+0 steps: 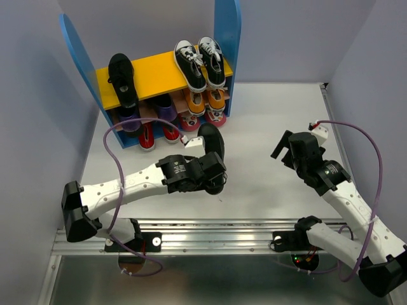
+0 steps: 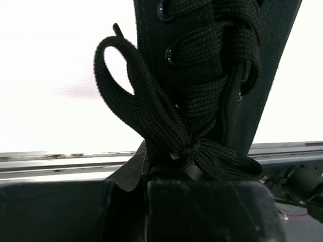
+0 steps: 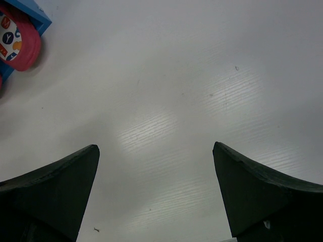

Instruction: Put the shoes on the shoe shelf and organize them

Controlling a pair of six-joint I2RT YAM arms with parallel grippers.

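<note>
Top view: shelf [image 1: 227, 38] is seen at far left. On the top board [image 1: 159, 73], a second black shoe [image 1: 122, 79] lies at the left end and the canvas pair [image 1: 200, 63] at the right. The orange pair [image 1: 205, 101] is seen on the lower tier, right side. The black shoe [image 1: 210, 136] is held above the table [image 1: 267, 127] just near of the shelf, toe toward it. It is clamped across its mid/rear part by the left gripper [image 1: 215, 170]. The right gripper [image 1: 284, 145] is held over bare table, well right of the shoe, with nothing in it.

Left wrist: the view is filled by the black shoe [image 2: 202, 75]. Black laces [image 2: 186, 146] are tied in a bow right at the left gripper [image 2: 151, 196], whose jaws are pinched onto the upper. Whether the bow itself is caught can't be told.

Right wrist: right gripper [image 3: 156, 166] is spread wide, fingers [image 3: 60, 181] well apart, only table [image 3: 166, 75] between them. A shelf [image 3: 30, 12] corner and a red sole [image 3: 20, 43] are seen at far left.

Handling, as judged:
- Shoe is expected to be light, with a soft fabric upper that will squash, over a stiffer sole.
- Low fragility and low slip on cloth are assumed.
- Sag or rotation about the pinch is likely if it is held by the upper only.
- Best hold is judged to be across the sides at the collar or mid-foot, near balance and clear of the loose loops.
- Free slot is taken to be on the top board, beside the second black shoe.
</note>
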